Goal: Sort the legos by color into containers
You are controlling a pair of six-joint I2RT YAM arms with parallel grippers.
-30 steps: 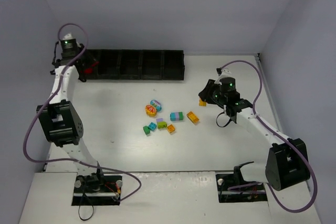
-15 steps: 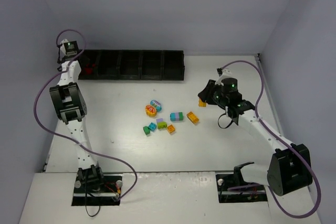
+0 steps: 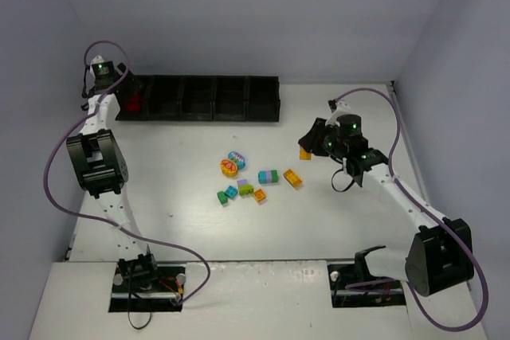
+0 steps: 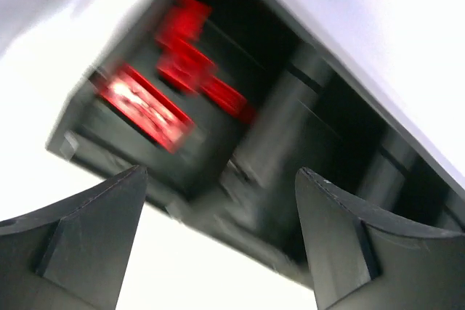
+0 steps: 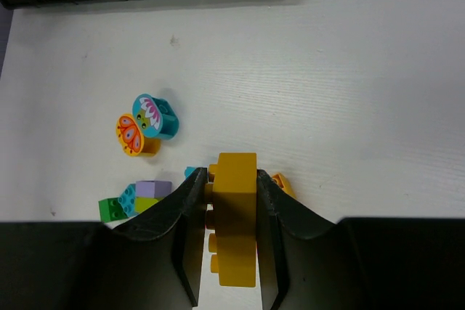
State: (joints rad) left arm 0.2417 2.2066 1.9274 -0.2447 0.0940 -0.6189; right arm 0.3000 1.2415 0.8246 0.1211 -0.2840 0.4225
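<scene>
The containers are a long black tray (image 3: pixel 199 117) at the back left, blurred in the left wrist view (image 4: pixel 283 143). My left gripper (image 3: pixel 125 91) hovers over its leftmost compartment, open (image 4: pixel 220 173) with nothing between the fingers. Red legos (image 4: pixel 149 105) lie in that compartment, also seen as a red spot (image 3: pixel 134 103) from above. My right gripper (image 3: pixel 307 151) is to the right of the loose pile, shut (image 5: pixel 229 176) on a yellow brick (image 5: pixel 236 215) held upright. The loose legos (image 3: pixel 247 179) lie mid-table.
In the right wrist view lie a round cyan flower piece (image 5: pixel 154 115), a round orange butterfly piece (image 5: pixel 131 134), a lilac brick (image 5: pixel 152 189), a green brick (image 5: pixel 109 210) and an orange brick (image 5: pixel 283 183). Walls close in the table on three sides.
My left gripper has opened over the leftmost compartment and has moved lower. The right gripper has stayed nearly in place with the yellow brick.
</scene>
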